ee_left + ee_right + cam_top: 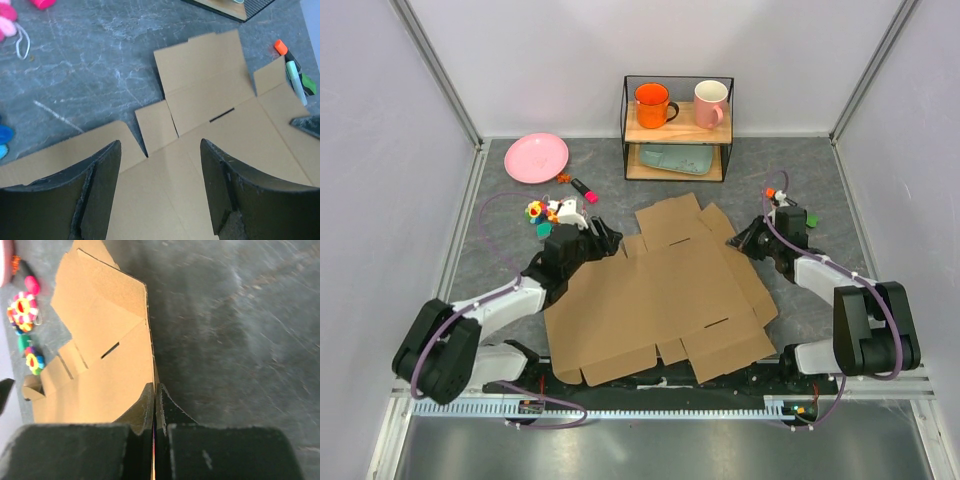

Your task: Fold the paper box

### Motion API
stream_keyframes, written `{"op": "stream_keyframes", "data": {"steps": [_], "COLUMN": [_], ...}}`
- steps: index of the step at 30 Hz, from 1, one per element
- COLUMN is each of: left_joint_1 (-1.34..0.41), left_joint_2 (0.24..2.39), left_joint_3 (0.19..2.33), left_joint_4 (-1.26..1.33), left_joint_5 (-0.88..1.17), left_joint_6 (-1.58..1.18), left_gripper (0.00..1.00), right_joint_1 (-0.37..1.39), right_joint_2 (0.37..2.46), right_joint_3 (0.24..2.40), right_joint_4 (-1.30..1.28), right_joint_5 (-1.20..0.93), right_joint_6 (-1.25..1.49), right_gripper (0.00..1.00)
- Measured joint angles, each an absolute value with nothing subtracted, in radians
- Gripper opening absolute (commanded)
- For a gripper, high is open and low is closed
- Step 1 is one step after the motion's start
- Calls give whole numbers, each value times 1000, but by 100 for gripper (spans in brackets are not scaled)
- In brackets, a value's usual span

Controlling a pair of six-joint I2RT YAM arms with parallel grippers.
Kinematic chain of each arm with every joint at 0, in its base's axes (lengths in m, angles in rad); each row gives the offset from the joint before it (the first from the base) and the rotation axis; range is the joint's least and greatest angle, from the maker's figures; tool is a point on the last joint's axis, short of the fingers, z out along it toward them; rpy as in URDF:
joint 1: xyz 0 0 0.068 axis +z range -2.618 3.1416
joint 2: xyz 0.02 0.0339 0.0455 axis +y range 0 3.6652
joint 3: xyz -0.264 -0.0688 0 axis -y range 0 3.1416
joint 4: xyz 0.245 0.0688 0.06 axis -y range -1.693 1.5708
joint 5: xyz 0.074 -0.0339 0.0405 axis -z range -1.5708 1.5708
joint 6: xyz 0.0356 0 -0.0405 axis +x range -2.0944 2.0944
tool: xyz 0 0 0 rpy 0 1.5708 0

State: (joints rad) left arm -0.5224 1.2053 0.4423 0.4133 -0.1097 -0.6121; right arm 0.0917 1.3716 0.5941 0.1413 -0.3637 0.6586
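Right end effector point(154, 396) pinches the paper box point(660, 300) by its edge, left end effector point(160, 145) spread; light, stiff cardboard, I'd grip flaps.

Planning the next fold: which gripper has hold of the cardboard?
The right gripper: its fingers are shut on the paper box's edge. The left gripper hovers open above it.

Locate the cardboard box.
Top view: the cardboard box lies unfolded mid-table, in front of the shelf. The right end effector pinches its right edge; the left end effector hovers open over its left side.
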Motion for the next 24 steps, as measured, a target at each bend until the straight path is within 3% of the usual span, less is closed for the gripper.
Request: {"op": "stream_keyframes", "data": {"steps": [12,24], "left_joint_1": [-477,-433], "left_joint_2": [1554,1745], "left_joint_3": [715,826], "left_joint_4": [375,307], "left_joint_5": [160,252], "left_joint_6": [-436,-367], "left_gripper": [71,67], "right_joint_1": [64,64], "right_joint_2": [1397,1394], "right_joint_3": [541,541], "right_joint_4": [165,194], "right_joint_5": [-371,-394], "right_joint_6": [628,615], "right_gripper": [0,0]}}
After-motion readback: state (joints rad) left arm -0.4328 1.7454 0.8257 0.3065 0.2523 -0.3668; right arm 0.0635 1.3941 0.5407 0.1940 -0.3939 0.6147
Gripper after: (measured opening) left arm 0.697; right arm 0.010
